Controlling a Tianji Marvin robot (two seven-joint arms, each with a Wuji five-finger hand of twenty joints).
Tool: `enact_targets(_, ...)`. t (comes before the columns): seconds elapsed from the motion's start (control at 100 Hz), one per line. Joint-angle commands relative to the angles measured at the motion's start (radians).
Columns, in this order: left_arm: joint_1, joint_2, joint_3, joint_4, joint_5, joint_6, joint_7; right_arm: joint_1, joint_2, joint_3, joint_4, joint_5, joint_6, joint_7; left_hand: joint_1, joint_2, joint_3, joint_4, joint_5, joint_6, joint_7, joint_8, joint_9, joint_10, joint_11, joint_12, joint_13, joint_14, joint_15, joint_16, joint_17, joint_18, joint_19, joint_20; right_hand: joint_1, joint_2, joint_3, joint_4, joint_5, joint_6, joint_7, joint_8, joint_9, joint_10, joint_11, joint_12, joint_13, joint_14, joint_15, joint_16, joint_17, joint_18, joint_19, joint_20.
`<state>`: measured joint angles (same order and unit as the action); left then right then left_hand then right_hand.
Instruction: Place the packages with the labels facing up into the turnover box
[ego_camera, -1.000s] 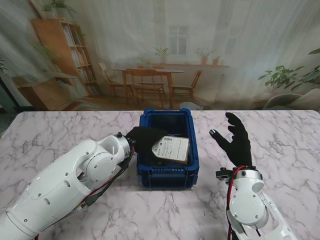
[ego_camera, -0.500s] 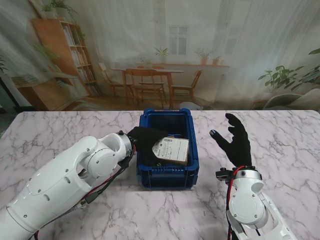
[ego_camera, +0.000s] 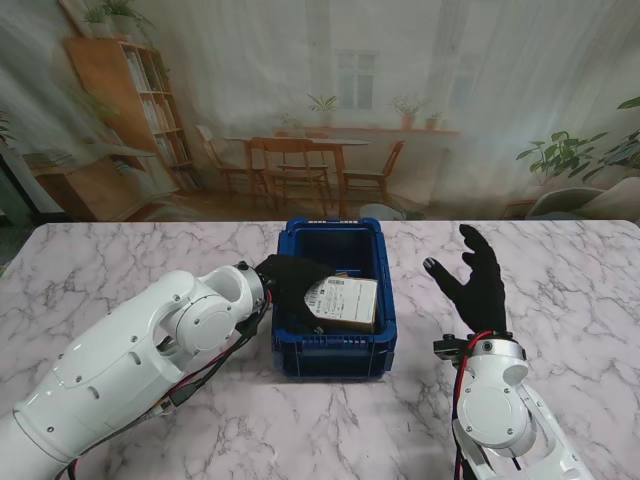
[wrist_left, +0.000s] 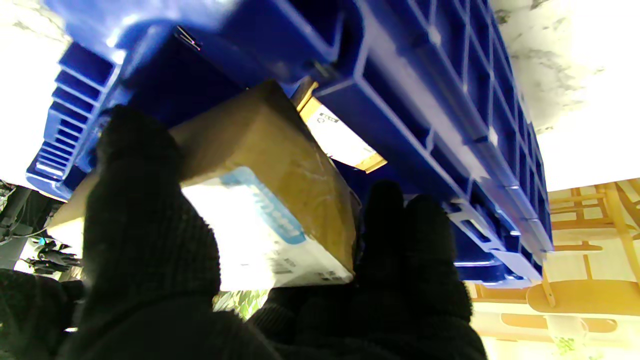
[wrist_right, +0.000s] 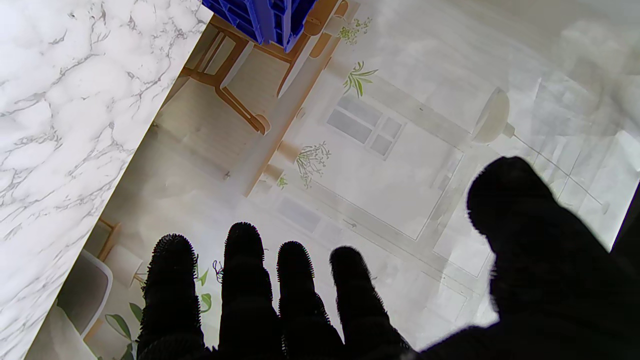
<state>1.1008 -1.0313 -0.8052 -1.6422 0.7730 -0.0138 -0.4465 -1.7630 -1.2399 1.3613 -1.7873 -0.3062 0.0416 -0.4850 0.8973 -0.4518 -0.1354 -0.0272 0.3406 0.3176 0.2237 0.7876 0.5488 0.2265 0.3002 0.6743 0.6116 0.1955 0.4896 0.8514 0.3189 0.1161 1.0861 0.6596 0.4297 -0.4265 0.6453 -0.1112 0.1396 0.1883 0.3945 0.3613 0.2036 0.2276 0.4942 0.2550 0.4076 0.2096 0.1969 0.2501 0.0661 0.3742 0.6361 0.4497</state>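
A blue turnover box (ego_camera: 336, 345) stands mid-table. My left hand (ego_camera: 288, 283), in a black glove, reaches over the box's left wall and is around a brown cardboard package (ego_camera: 343, 300) whose white label faces up. In the left wrist view the package (wrist_left: 280, 170) sits between thumb and fingers (wrist_left: 400, 250) inside the box (wrist_left: 440, 100). A second labelled package (wrist_left: 340, 137) lies lower in the box. My right hand (ego_camera: 474, 283) is raised to the right of the box, open, fingers (wrist_right: 245, 280) spread, holding nothing.
The marble table (ego_camera: 120, 270) stretches to both sides of the box. Its far edge meets a printed backdrop (ego_camera: 330, 110) of a room. My left arm (ego_camera: 150, 360) lies across the near left part of the table.
The left hand and package have barely moved within the box. The right hand has drifted slightly to the right and away from me.
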Motion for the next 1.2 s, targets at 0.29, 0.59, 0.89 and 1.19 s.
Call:
enact_targets(0.29,-0.022,0.017,0.015,0.014,0.001,-0.004,-0.086,0.004,-0.009,-0.004,0.006,-0.008,0.024,-0.024,-0.217,0.313,0.102,-0.002,-0.173,-0.025,-0.230,-0.412,-0.368,0.064,-0.305,-0.456,-0.272,0.103,-0.298,-0.371,-0.173,0.055,-0.363,-0.127,0.018,0.011,0.047,-0.008,-0.009,0.085,-0.261,0.051,-0.035,0.012,-0.093,-0.034,-0.051,0.002,-0.052,-0.004,-0.025,-0.019,-0.075,0.043)
enact_targets(0.59,-0.038,0.016,0.032,0.031,0.007,-0.006,-0.085,0.005,-0.009,-0.003,0.010,-0.013,0.026,-0.025,-0.241,0.300,0.105,-0.002,-0.208,-0.057,-0.257,-0.566,-0.435,0.052,-0.314,-0.514,-0.295,0.099,-0.291,-0.409,-0.186,0.055,-0.385,-0.128,0.024,0.012,0.049,-0.008,0.009,0.071,-0.299,0.071,-0.036,0.011,-0.105,-0.040,-0.056,0.002,-0.055,-0.005,-0.026,-0.016,-0.092,0.043)
enact_targets(0.89,-0.037,0.014,0.033,0.036,0.005,-0.007,-0.073,0.007,-0.009,-0.004,0.011,-0.014,0.028,-0.024,-0.256,0.307,0.104,-0.003,-0.206,-0.080,-0.264,-0.666,-0.457,0.040,-0.315,-0.530,-0.299,0.102,-0.296,-0.413,-0.192,0.061,-0.391,-0.124,0.027,0.012,0.049,-0.007,0.022,0.062,-0.316,0.086,-0.035,0.009,-0.108,-0.042,-0.057,0.001,-0.056,-0.005,-0.022,-0.014,-0.102,0.047)
enact_targets(1.19,0.029,0.015,-0.041,-0.020,0.032,-0.030,-0.055,0.008,-0.005,-0.006,0.011,-0.015,0.040,-0.005,-0.217,0.355,0.105,0.000,-0.204,-0.077,-0.231,-0.634,-0.415,0.042,-0.308,-0.515,-0.289,0.112,-0.293,-0.412,-0.185,0.068,-0.384,-0.113,0.023,0.018,0.036,-0.006,0.031,0.037,-0.319,0.108,-0.036,0.009,-0.123,-0.048,-0.062,-0.001,-0.062,-0.005,-0.023,-0.020,-0.110,0.055)
